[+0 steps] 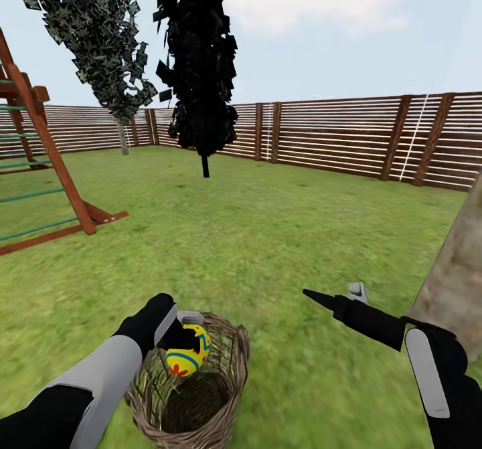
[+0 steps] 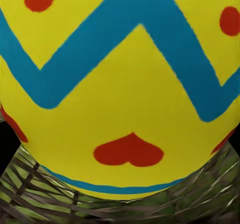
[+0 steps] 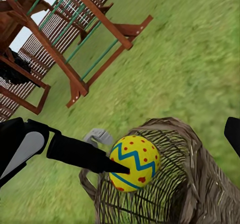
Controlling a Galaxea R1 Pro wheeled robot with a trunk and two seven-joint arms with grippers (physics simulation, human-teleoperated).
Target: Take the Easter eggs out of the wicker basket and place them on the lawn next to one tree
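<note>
My left gripper (image 1: 182, 332) is clamped on one egg (image 1: 188, 350), right above the basket (image 1: 227, 375), just over its rim on the 10 o'clock side. The basket sits on the lawn (image 1: 268, 235) close in front of me.

To do this well, I think I should lift the egg straight up until it clears the rim, so it does not bump the wicker. Then I carry it slowly to the tree (image 1: 455, 282) at about 3 o'clock and set it low on the grass.

The egg's long side runs about up and down, tipped a little. I cannot tell which end is the narrow one.

My right gripper (image 1: 338, 296) is spread wide, with nothing in it.
</note>
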